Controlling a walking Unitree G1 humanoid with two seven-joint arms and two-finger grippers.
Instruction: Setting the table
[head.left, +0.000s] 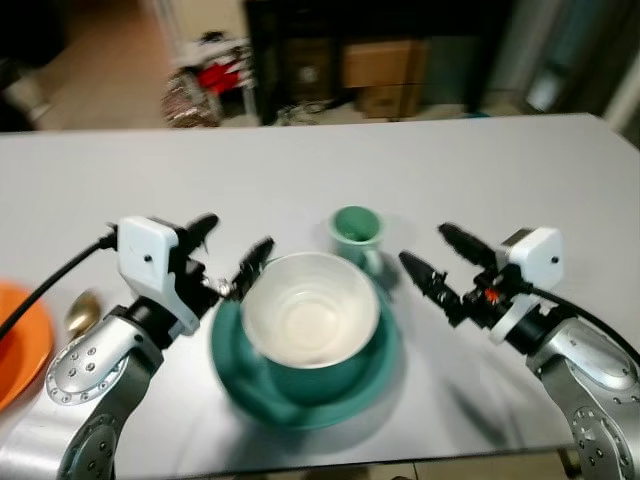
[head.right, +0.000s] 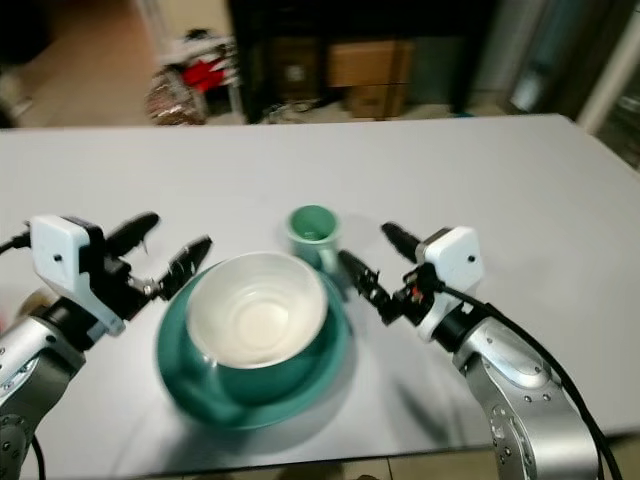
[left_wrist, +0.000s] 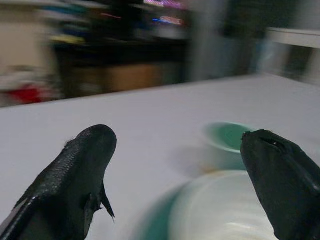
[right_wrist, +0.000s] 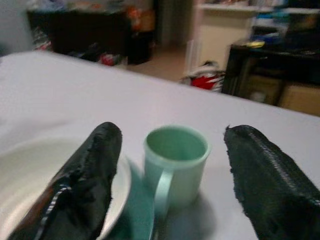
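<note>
With both sets of black fingers spread and nothing between them, neither arm holds anything at this moment. The left gripper (head.left: 228, 246) hovers just beside the left rim of the bowl (head.left: 310, 312), one fingertip near the rim, though the blur hides whether it touches. The right gripper (head.left: 442, 252) hangs above the table to the right of the bowl, its fingers angled toward the mug (head.left: 357, 232), which its wrist view frames squarely between them.

The white-lined teal bowl sits on a teal plate (head.left: 252, 385) close to the near edge of the tabletop (head.left: 420, 170), about mid-way along it. The mug, pale green with its handle turned toward the near edge, stands upright just behind the plate's far right rim.

Judging by this layout, one place setting is partly built, and the step in hand looks like either squaring the bowl or reaching for the mug. The next move would call for the right fingers to close across the mug's body without nudging the plate.

Counted: one bowl, one teal plate, one mug, one spoon (head.left: 82, 312) lying near the left end, and one orange plate (head.left: 22, 345) cut off at that left edge.
</note>
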